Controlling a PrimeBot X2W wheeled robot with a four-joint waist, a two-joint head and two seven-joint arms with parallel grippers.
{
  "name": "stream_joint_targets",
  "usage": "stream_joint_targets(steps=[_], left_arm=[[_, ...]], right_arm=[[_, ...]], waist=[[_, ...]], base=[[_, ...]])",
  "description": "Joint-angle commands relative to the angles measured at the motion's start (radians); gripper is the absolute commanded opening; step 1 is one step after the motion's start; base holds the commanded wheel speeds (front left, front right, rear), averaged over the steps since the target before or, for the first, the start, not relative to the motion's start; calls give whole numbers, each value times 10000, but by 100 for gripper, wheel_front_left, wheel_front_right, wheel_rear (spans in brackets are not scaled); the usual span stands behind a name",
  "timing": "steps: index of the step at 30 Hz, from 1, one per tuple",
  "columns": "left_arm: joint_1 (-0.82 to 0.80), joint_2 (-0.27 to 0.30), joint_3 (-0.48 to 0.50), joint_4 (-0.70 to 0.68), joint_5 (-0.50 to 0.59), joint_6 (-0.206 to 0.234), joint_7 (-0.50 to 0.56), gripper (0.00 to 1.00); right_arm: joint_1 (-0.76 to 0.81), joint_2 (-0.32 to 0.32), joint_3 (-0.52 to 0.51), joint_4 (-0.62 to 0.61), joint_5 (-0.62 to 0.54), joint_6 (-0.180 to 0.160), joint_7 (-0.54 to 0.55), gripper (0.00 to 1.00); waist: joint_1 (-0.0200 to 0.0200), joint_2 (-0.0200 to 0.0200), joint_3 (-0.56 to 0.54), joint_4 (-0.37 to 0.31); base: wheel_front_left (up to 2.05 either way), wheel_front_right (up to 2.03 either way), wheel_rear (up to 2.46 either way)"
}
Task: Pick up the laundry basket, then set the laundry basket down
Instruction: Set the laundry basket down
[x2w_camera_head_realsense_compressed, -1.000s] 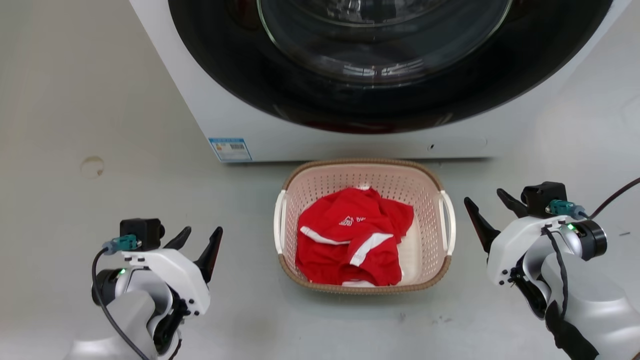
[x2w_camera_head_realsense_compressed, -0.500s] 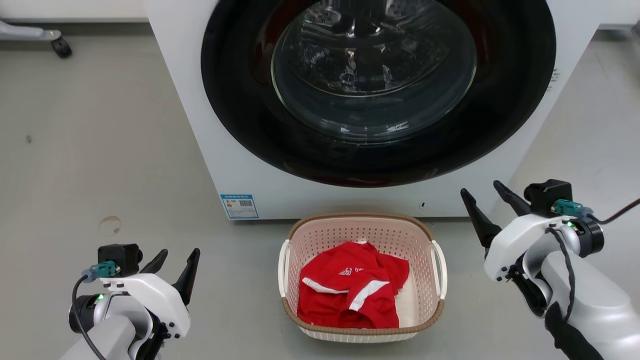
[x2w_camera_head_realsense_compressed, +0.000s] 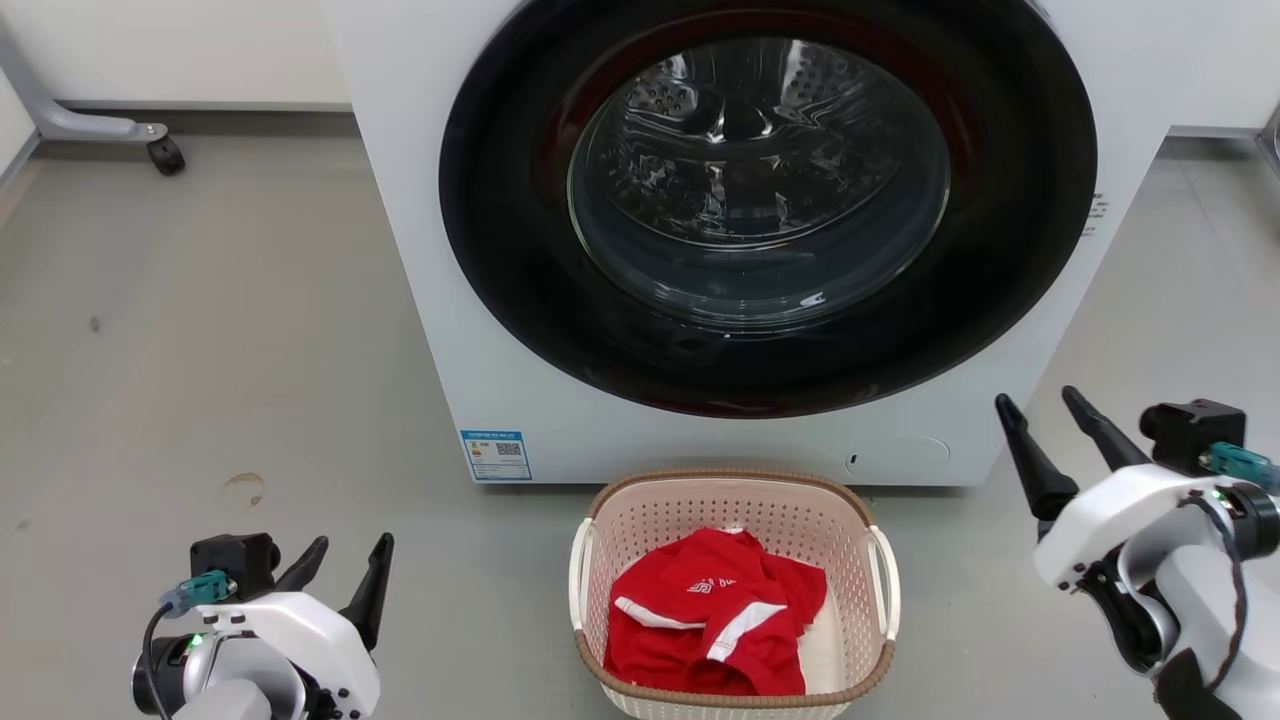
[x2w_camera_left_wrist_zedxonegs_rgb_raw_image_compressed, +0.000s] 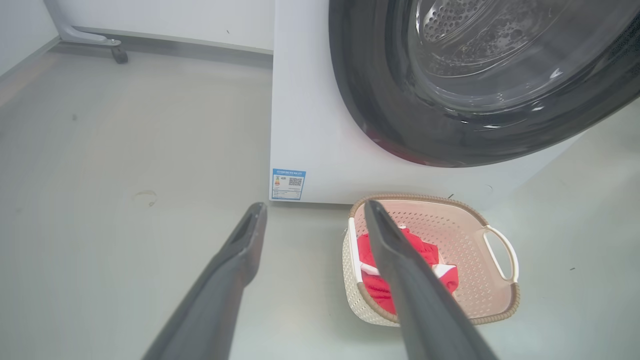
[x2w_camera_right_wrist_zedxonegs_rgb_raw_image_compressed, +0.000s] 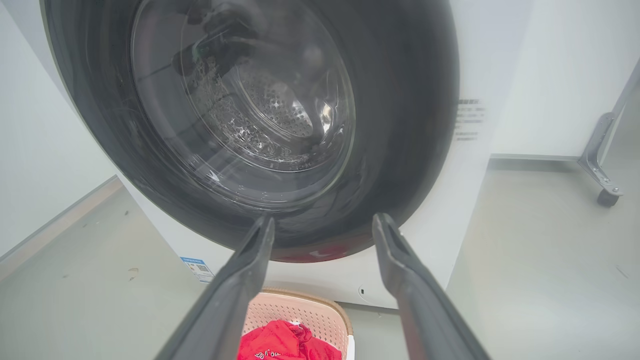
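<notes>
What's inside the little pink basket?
A crumpled red garment with white stripes lies inside the laundry basket and covers most of its floor. Whether anything lies underneath the cloth is hidden.

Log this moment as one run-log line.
left gripper jaws open | right gripper jaws open | pink perforated plastic laundry basket on floor, unheld

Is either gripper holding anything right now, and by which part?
Nothing is held. The left gripper and the right gripper both have open jaws with nothing between them, and the laundry basket sits on the floor, untouched by either.
</notes>
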Motion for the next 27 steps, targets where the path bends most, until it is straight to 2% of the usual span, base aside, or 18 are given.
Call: stream_joint_targets(steps=[1,5,10,21,24,27], left_arm=[[-137,472,410,-357,-24,224,-92,100],[285,896,490,-1610,10,959,-34,100],[999,1694,628,-3977,115,2099,72,100],[3246,3827,1148,-9320,294,5009,308,100],[3805,4100,1305,-10219,286,5479,224,100],[4296,4243,1380,-10705,278,5614,128,100]], right_arm=[[110,-192,-87,-331,66,-36,-49,100],[557,-415,-776,-809,-165,-36,-49,100],[1132,-663,-1629,-1683,-719,-36,-49,100],[3005,-845,-3334,-3868,-1956,-36,-49,100],[3590,-731,-3641,-4354,-2190,-36,-49,100],[4116,-573,-3877,-4747,-2350,-36,-49,100]], waist=[[0,-1,-70,9],[0,-1,-223,67],[0,-1,-351,180],[0,-1,-518,331],[0,-1,-556,355],[0,-1,-577,358]], base=[[0,0,0],[0,0,0],[0,0,0],[0,0,0],[0,0,0],[0,0,0]])
